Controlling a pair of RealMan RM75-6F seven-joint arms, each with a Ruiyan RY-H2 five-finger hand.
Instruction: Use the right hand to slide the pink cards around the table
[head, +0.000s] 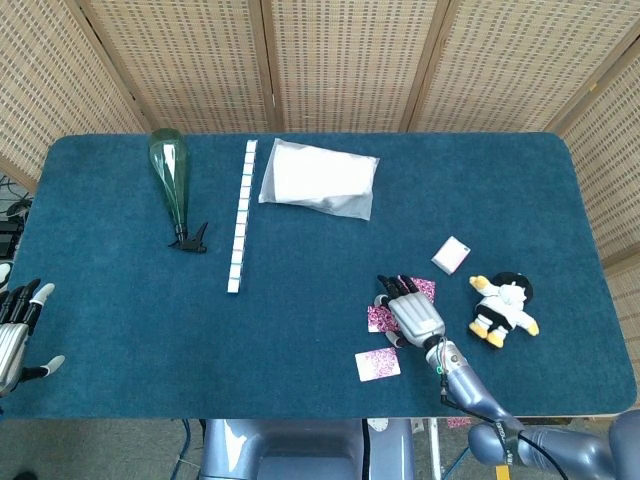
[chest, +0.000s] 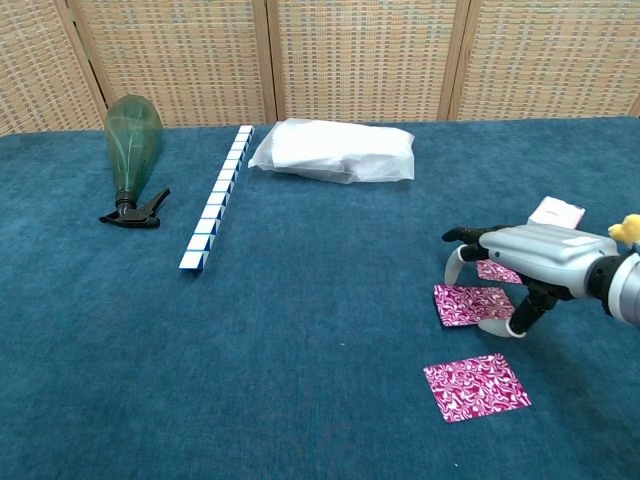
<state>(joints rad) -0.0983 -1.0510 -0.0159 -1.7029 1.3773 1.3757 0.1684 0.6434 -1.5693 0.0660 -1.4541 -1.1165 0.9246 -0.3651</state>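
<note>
Three pink patterned cards lie at the table's front right. My right hand (chest: 520, 262) (head: 412, 310) arches over the middle card (chest: 468, 303) (head: 379, 318), with fingertips down at the card's far edge and the thumb at its near right corner. A second card (chest: 494, 271) (head: 425, 289) peeks out behind the hand, partly hidden. The third card (chest: 475, 386) (head: 377, 364) lies free nearer the front edge. My left hand (head: 14, 330) hangs off the table's left front corner, fingers apart, holding nothing.
A green spray bottle (chest: 130, 152) lies at the back left beside a long blue-and-white strip of blocks (chest: 217, 205). A white plastic bag (chest: 335, 150) sits at the back centre. A small white box (head: 451, 255) and a plush toy (head: 504, 308) are right of my right hand.
</note>
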